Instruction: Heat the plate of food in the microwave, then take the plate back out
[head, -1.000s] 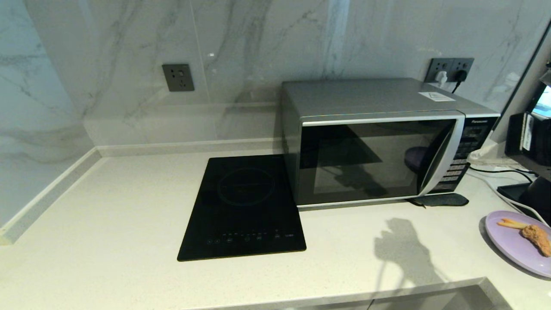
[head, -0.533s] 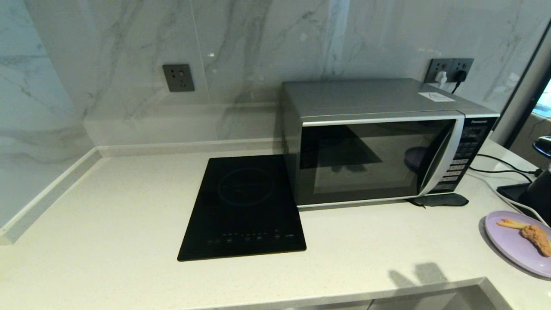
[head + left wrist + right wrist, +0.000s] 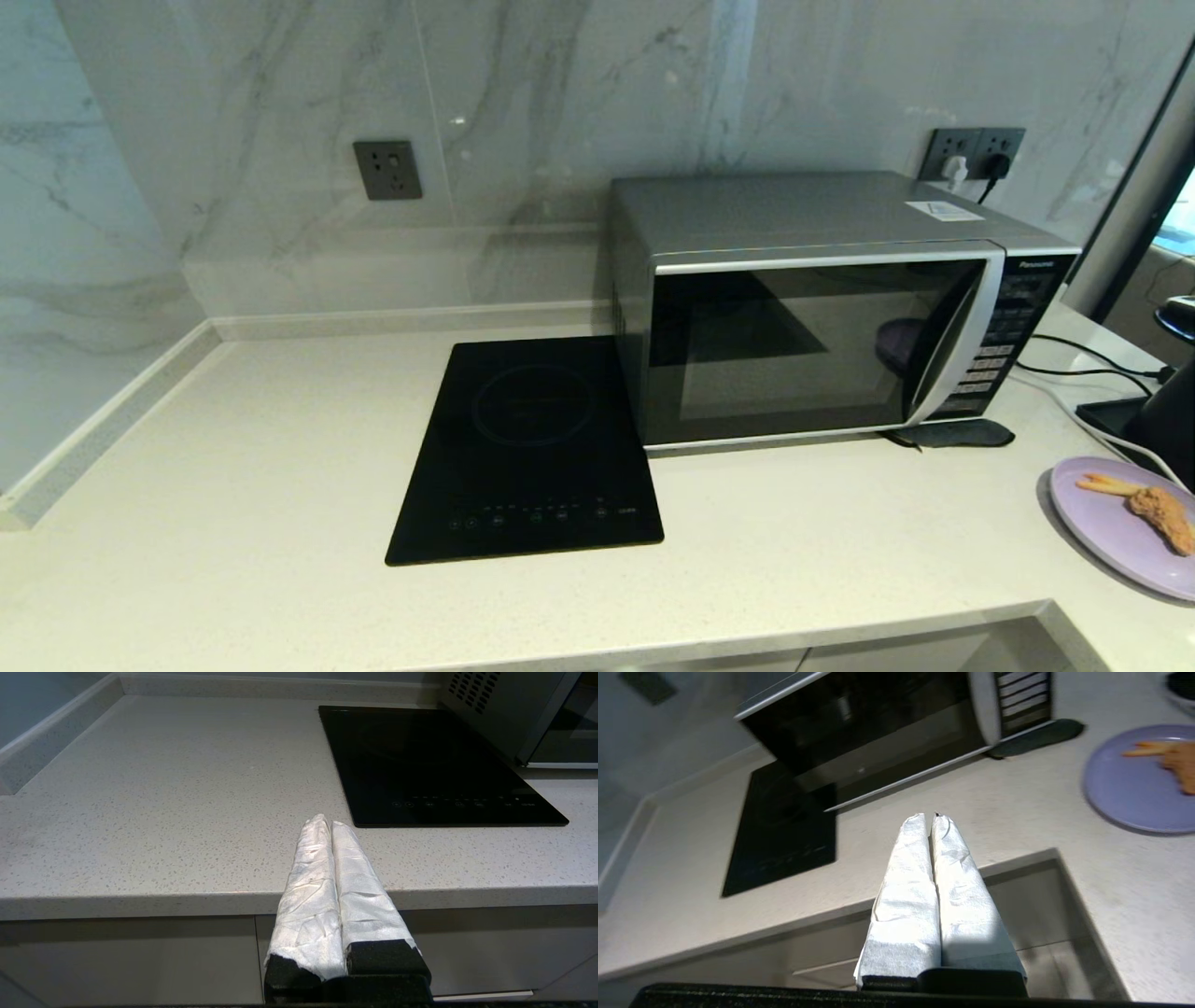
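The silver microwave [image 3: 822, 308] stands at the back of the counter with its dark glass door shut; the right wrist view also catches the microwave [image 3: 878, 723]. On the counter to its right lies the lavender plate of food [image 3: 1111, 532], with fries and a brown chicken piece, and the same plate of food [image 3: 1134, 784] shows in the right wrist view. My right gripper [image 3: 927, 816] hangs shut and empty off the counter's front edge, well short of the plate. Parked before the counter's front edge, my left gripper [image 3: 325, 822] is shut and empty. Neither arm shows in the head view.
A flat black induction cooktop [image 3: 532, 448] lies left of the microwave. A dark flat pad [image 3: 957, 432] sits under the microwave's right front corner. Cables [image 3: 1092, 373] and a black device [image 3: 1162, 420] crowd the far right. A marble wall with sockets [image 3: 386, 168] backs the counter.
The right arm has drawn back out of the head view at the right edge. Its shadow on the counter in front of the microwave slid toward the front edge and vanished.
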Controlling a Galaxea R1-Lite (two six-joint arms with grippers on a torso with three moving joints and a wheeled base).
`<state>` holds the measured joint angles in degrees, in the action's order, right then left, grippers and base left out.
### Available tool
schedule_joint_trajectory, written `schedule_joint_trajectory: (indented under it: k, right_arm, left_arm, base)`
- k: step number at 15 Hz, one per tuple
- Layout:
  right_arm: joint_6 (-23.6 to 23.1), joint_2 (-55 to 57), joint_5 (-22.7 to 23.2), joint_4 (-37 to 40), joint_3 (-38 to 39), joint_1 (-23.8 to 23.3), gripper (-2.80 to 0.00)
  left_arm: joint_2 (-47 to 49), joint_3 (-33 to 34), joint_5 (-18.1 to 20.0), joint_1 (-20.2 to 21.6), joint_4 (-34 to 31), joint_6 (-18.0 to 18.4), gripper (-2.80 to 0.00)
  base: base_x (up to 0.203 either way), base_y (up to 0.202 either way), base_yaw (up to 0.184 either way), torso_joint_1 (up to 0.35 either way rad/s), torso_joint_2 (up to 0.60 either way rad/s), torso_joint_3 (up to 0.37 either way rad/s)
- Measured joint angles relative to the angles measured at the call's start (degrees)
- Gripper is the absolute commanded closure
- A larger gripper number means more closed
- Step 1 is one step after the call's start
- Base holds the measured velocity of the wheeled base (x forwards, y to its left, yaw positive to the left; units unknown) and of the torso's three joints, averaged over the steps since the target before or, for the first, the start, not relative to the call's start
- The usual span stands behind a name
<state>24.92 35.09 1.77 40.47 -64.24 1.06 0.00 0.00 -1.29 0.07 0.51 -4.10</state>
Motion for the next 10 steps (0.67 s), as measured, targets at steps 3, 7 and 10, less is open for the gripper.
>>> schedule_joint_trajectory:
  k: [3, 7, 10]
  right_arm:
    - [0.3, -5.7, -6.8, 5.5, 1.7, -1.5, 0.00]
    - [0.4, -13.7, -8.4, 13.2, 2.3, -1.7, 0.00]
    - [0.2, -18.6, -8.2, 17.1, 3.2, -2.4, 0.00]
  left_arm:
    - [0.0, 0.0, 0.0, 0.0, 0.0, 0.0, 0.00]
    - [0.0, 0.0, 0.0, 0.0, 0.0, 0.0, 0.00]
    - [0.0, 0.0, 0.0, 0.0, 0.0, 0.0, 0.00]
  base:
    - [0.000, 0.000, 0.000, 0.000, 0.00, 0.000]
    - [0.000, 0.000, 0.000, 0.000, 0.00, 0.000]
    - [0.000, 0.000, 0.000, 0.000, 0.00, 0.000]
